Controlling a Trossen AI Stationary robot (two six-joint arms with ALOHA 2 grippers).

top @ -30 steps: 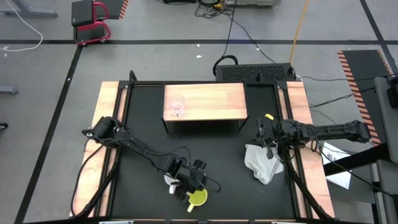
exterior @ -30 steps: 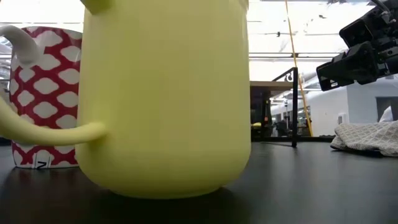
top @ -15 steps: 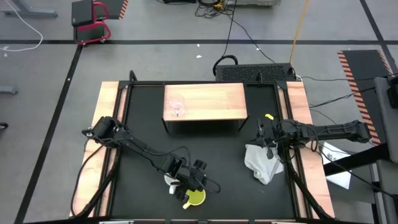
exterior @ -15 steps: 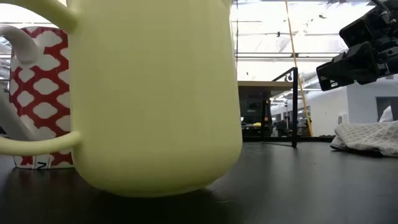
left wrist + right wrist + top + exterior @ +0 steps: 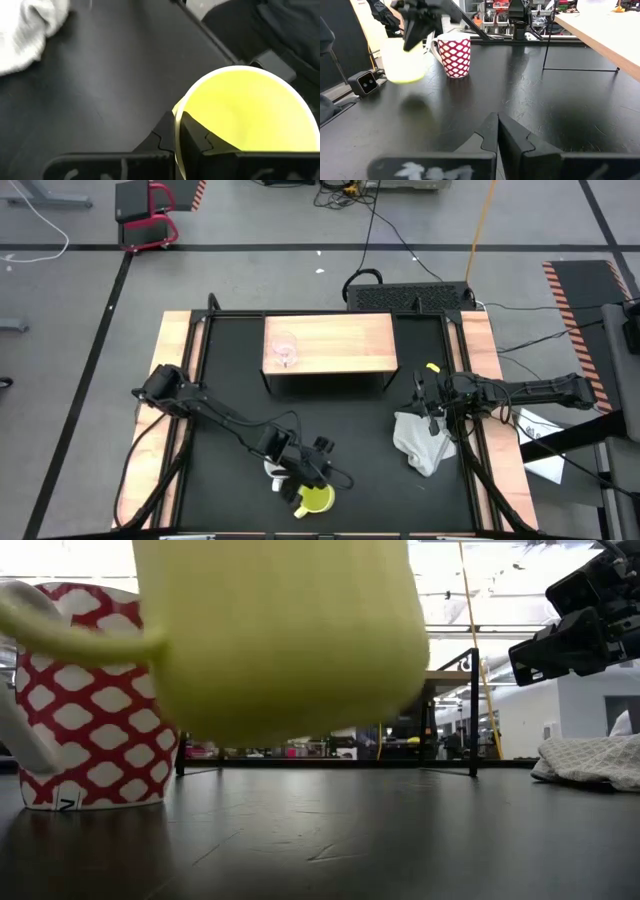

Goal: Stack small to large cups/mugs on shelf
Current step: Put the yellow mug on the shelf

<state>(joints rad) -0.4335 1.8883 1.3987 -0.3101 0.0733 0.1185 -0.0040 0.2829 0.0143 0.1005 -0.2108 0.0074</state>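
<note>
My left gripper (image 5: pixel 306 480) is near the table's front edge, shut on the yellow mug (image 5: pixel 317 500), which hangs above the table (image 5: pixel 280 630). The red-and-white patterned mug (image 5: pixel 95 700) stands on its base on the black tabletop just behind it (image 5: pixel 271 470). A small clear glass cup (image 5: pixel 284 350) stands on the left part of the light wooden shelf (image 5: pixel 345 345) at the far side. Over at the right, my right gripper (image 5: pixel 431 405) waits shut beside the white cloth (image 5: pixel 422 442). My left gripper pinches the yellow mug's rim (image 5: pixel 176 125), one finger (image 5: pixel 196 139) inside the mug and the other (image 5: pixel 161 140) outside its wall. The fingers come from above, slanting down. The mug hangs below them, its base (image 5: pixel 285 725) clear of the table and its handle (image 5: pixel 70 632) sticking out sideways.
The crumpled white cloth (image 5: pixel 427 170) lies on the table's right part. Wooden side boards (image 5: pixel 172 370) run along both table edges. Black tabletop (image 5: pixel 330 420) lies bare between the shelf and the mugs.
My left gripper has gone up with the yellow mug. The mug first slid a little along the table and now hangs clear of it. The patterned mug has stayed in place.
</note>
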